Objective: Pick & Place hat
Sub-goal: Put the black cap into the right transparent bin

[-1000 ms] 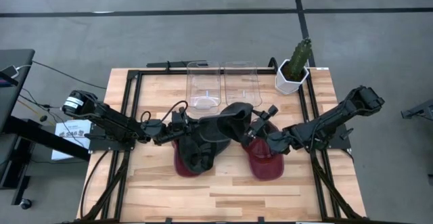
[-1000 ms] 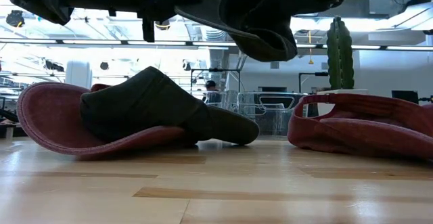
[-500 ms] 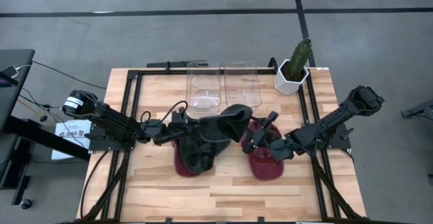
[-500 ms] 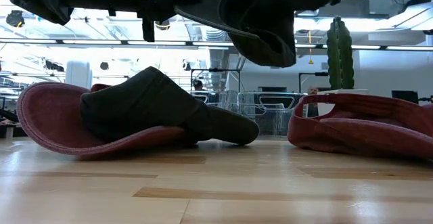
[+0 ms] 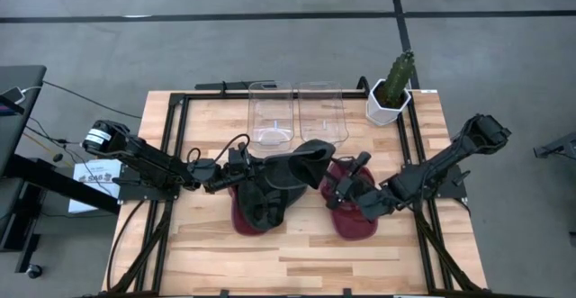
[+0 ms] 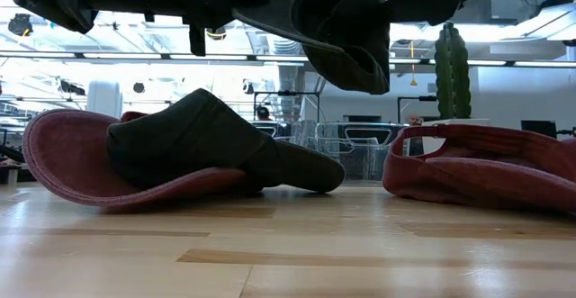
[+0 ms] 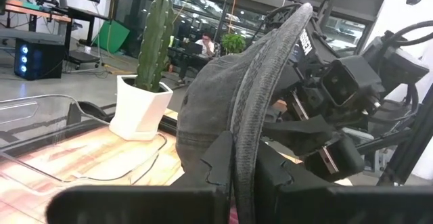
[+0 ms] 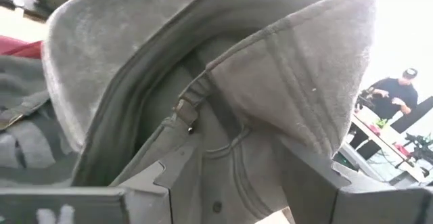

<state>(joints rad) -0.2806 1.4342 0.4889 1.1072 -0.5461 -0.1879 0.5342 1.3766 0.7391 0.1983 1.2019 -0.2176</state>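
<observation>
The dark cap (image 5: 292, 170) is being held aloft, pinched by the left gripper (image 5: 241, 167), while the right gripper (image 5: 335, 190), fingers apart, is near its crown and back strap.

There are two dark hats, one (image 5: 301, 161) at centre and one (image 5: 259, 203) lower left of it, two red hats (image 5: 241, 219) (image 5: 358, 221) at lower centre, two clear bins (image 5: 271, 109) (image 5: 322, 107) at top centre, one cactus (image 5: 397, 77), and two arms (image 5: 144, 158) (image 5: 441, 163).
</observation>
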